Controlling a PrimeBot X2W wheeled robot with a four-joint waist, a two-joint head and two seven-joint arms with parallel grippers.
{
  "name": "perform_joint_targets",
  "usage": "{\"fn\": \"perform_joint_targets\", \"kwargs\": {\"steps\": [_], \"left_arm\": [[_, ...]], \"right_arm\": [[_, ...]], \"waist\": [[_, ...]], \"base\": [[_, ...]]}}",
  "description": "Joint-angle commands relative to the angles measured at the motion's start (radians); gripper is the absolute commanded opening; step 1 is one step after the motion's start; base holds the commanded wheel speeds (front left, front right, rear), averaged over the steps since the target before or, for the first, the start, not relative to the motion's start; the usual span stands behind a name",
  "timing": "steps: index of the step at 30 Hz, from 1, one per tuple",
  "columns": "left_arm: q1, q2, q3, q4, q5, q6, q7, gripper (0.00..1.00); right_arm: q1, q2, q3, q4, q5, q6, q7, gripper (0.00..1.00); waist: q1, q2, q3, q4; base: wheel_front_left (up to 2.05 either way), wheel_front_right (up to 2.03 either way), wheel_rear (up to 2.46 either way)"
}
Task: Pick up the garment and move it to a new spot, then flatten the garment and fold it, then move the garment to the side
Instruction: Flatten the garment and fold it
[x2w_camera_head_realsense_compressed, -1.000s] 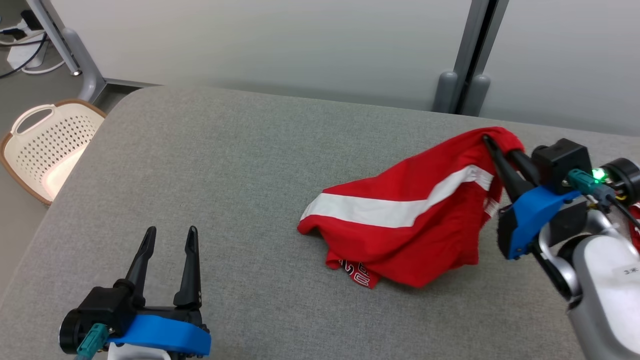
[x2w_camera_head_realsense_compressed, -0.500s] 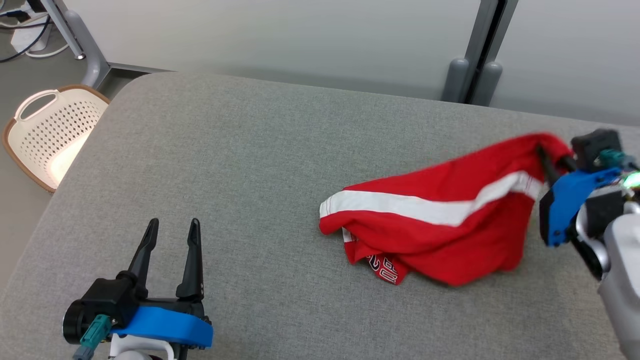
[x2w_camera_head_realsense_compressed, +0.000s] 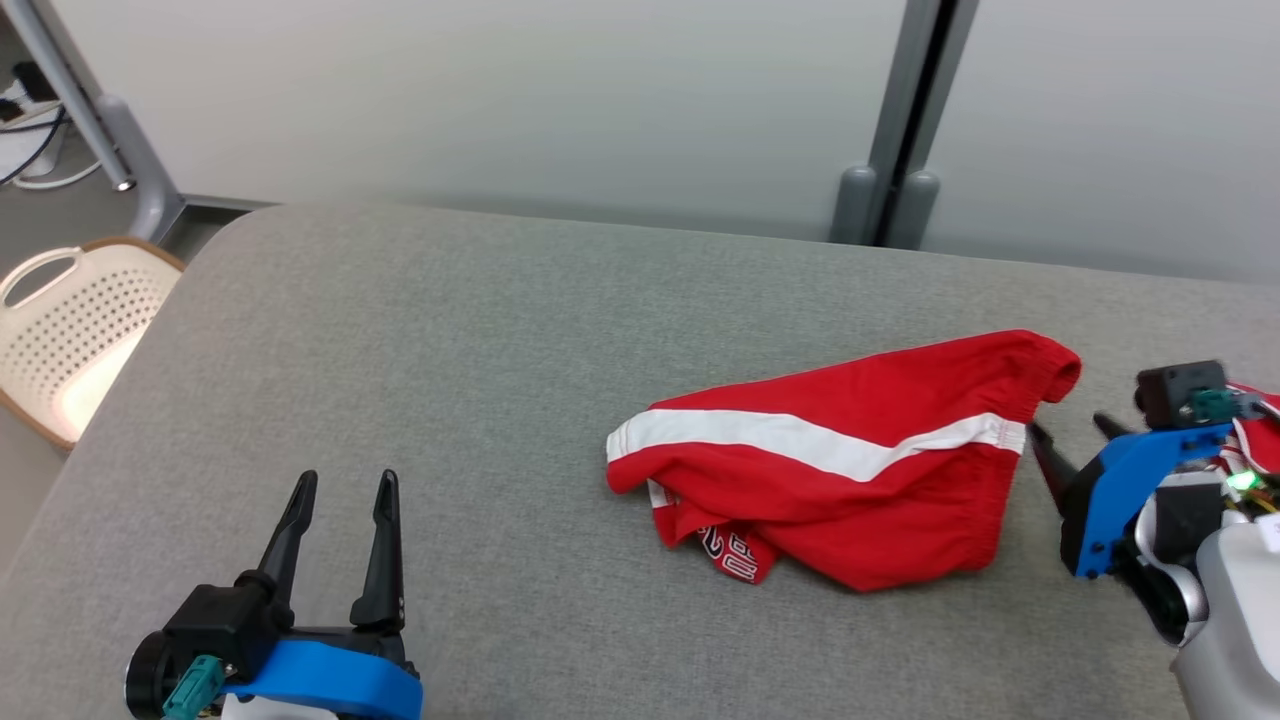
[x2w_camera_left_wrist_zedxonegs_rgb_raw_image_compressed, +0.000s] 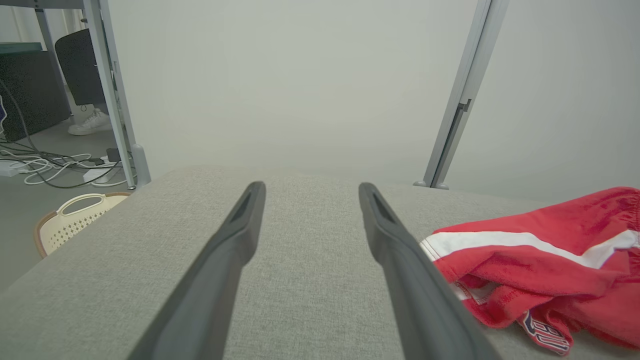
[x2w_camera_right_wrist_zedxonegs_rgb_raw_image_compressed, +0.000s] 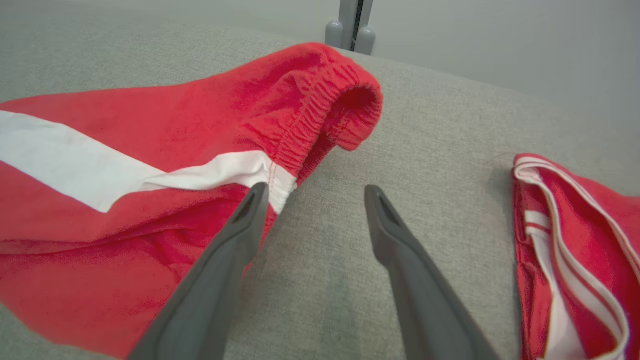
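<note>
The garment (x2w_camera_head_realsense_compressed: 850, 460) is a pair of red shorts with a white stripe, lying crumpled on the grey padded surface (x2w_camera_head_realsense_compressed: 480, 340) right of centre. Its elastic waistband (x2w_camera_right_wrist_zedxonegs_rgb_raw_image_compressed: 320, 110) points to the right. My right gripper (x2w_camera_head_realsense_compressed: 1068, 428) stands open just right of it, holding nothing. In the right wrist view the right gripper (x2w_camera_right_wrist_zedxonegs_rgb_raw_image_compressed: 316, 190) has its left finger over the garment's (x2w_camera_right_wrist_zedxonegs_rgb_raw_image_compressed: 150, 175) white-striped edge and its right finger over bare fabric. My left gripper (x2w_camera_head_realsense_compressed: 346, 480) is open and empty at the lower left. The left gripper (x2w_camera_left_wrist_zedxonegs_rgb_raw_image_compressed: 310, 189) has the garment (x2w_camera_left_wrist_zedxonegs_rgb_raw_image_compressed: 540, 260) off to its right.
Another red and white piece of cloth (x2w_camera_right_wrist_zedxonegs_rgb_raw_image_compressed: 575, 250) lies at the right edge behind my right wrist (x2w_camera_head_realsense_compressed: 1262, 440). A cream basket (x2w_camera_head_realsense_compressed: 70, 330) stands on the floor off the left edge. A grey post (x2w_camera_head_realsense_compressed: 890, 190) rises behind the surface. A shoe (x2w_camera_left_wrist_zedxonegs_rgb_raw_image_compressed: 90, 122) and cables lie on the far floor.
My right gripper has opened and let go of the raised waistband. The garment has dropped flat onto the surface, and the gripper has drawn back lower to the right. The head camera shifted.
</note>
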Motion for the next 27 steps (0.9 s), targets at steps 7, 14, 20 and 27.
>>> {"fn": "perform_joint_targets", "kwargs": {"steps": [7,14,20,27], "left_arm": [[0.017,0.004,0.018,-0.006,-0.004,0.007,-0.010,1.00],[0.030,0.003,0.038,0.011,0.002,0.004,-0.015,1.00],[0.036,0.003,0.047,0.026,0.015,0.000,-0.016,1.00],[0.055,-0.002,0.048,0.037,0.020,-0.010,-0.016,1.00]], "right_arm": [[0.184,0.104,-0.119,-0.300,-0.033,0.000,-0.125,1.00],[0.346,0.211,-0.166,-0.528,-0.061,0.000,-0.175,1.00],[0.428,0.238,-0.158,-0.608,-0.062,0.000,-0.146,1.00],[0.470,0.243,-0.152,-0.652,-0.088,0.000,-0.152,1.00]], "waist": [[0.0001,0.0000,-0.018,-0.079],[0.0001,0.0000,-0.028,-0.135],[0.0001,0.0000,-0.038,-0.166],[0.0001,0.0000,-0.051,-0.185]], "base": [[0.00,0.00,0.00],[0.00,0.00,0.00],[0.00,0.00,0.00],[0.00,0.00,0.00]]}}
